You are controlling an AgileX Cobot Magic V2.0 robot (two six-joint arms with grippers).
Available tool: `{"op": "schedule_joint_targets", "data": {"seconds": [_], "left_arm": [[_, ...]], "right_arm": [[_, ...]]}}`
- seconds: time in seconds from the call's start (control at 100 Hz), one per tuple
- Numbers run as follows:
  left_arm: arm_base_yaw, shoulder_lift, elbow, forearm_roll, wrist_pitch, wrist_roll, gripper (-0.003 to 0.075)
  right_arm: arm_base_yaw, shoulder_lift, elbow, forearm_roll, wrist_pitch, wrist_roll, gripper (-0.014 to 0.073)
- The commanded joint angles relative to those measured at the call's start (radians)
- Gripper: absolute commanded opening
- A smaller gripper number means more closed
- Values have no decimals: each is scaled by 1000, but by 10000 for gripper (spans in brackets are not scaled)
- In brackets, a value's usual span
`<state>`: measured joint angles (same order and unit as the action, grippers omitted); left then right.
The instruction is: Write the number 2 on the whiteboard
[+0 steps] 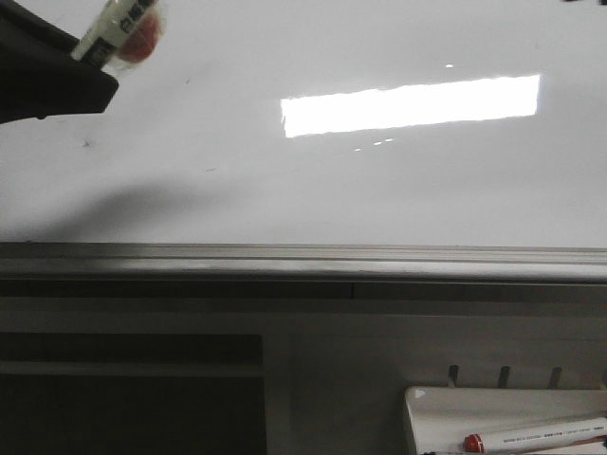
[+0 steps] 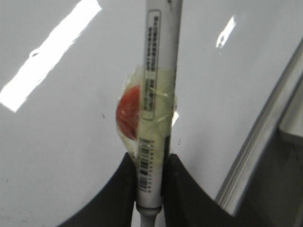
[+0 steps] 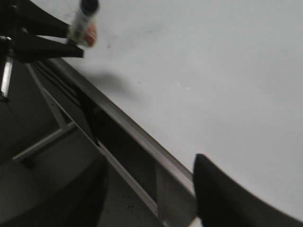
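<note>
The left pincer (image 2: 150, 189) grips a white marker (image 2: 158, 90) near its rear end, its two dark fingers (image 2: 120, 194) closed on the barrel just beside a taped red patch (image 2: 127, 116). In the front view the marker sits at the upper left of the whiteboard (image 1: 379, 199), whose surface shows only faint specks and a bright light reflection (image 1: 413, 104); no number 2 is drawn yet. The marker's tip is out of frame, so whether it touches the board cannot be told.

The likely trouble comes from that grip: held far from the tip, the barrel may pivot or slide between the fingers once it presses on the glossy board, leaving a broken or wavering stroke. Starting so near the corner may also cramp the digit.

Both dark fingers (image 3: 236, 198) of the right pincer show, spread apart, so it is open. A spare marker (image 1: 531, 436) lies in a small tray (image 1: 427, 403) below the rail (image 1: 303, 254).
</note>
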<state>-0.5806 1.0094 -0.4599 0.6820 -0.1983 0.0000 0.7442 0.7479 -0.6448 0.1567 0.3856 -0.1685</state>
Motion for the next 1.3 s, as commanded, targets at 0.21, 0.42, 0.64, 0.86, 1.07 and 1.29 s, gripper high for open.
{"op": "schedule_joint_targets", "data": {"seconds": [0.21,0.42,0.64,0.86,1.07,1.29], "left_arm": [[-1,-17,0,156,-205,0,-20],[-1,-1,4,273,-256,0,-20],[-1,3,4,273,-258,0,-20],[-1,3,4,274,-258,0,-20],[-1,3,4,275,-258,0,-20],[-1,3,4,269,-256,0,-19]], "right_arm": [[137,168,-65,-11,-337,-32,507],[188,264,-125,-53,-337,-47,503],[233,339,-170,-82,-335,-47,503],[252,355,-170,-82,-357,-47,295],[252,355,-170,-82,-386,-47,-72],[252,355,-170,-82,-386,-47,-71]]}}
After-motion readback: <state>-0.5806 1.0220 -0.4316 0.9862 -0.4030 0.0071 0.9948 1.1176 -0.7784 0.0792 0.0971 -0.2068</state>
